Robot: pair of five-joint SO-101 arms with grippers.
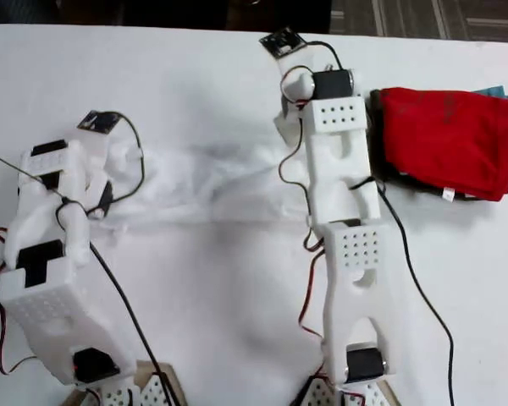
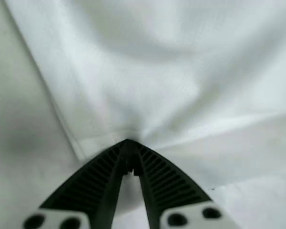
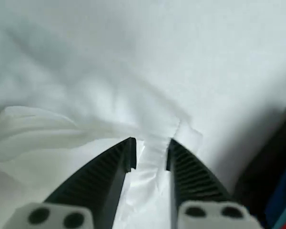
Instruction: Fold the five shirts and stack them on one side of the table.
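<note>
A white shirt lies crumpled and stretched across the white table between the two arms. My left gripper is at the shirt's left end. In the left wrist view the left gripper is shut, pinching a fold of the white shirt. My right gripper is at the shirt's far right end. In the right wrist view the right gripper is open over a strip of the white shirt's hem. A stack of folded shirts, red on top, sits at the right.
The stack lies just right of the right arm, with black and teal layers under the red one; its dark edge appears close beside the right gripper. Black cables trail over the table. The front middle of the table is bare.
</note>
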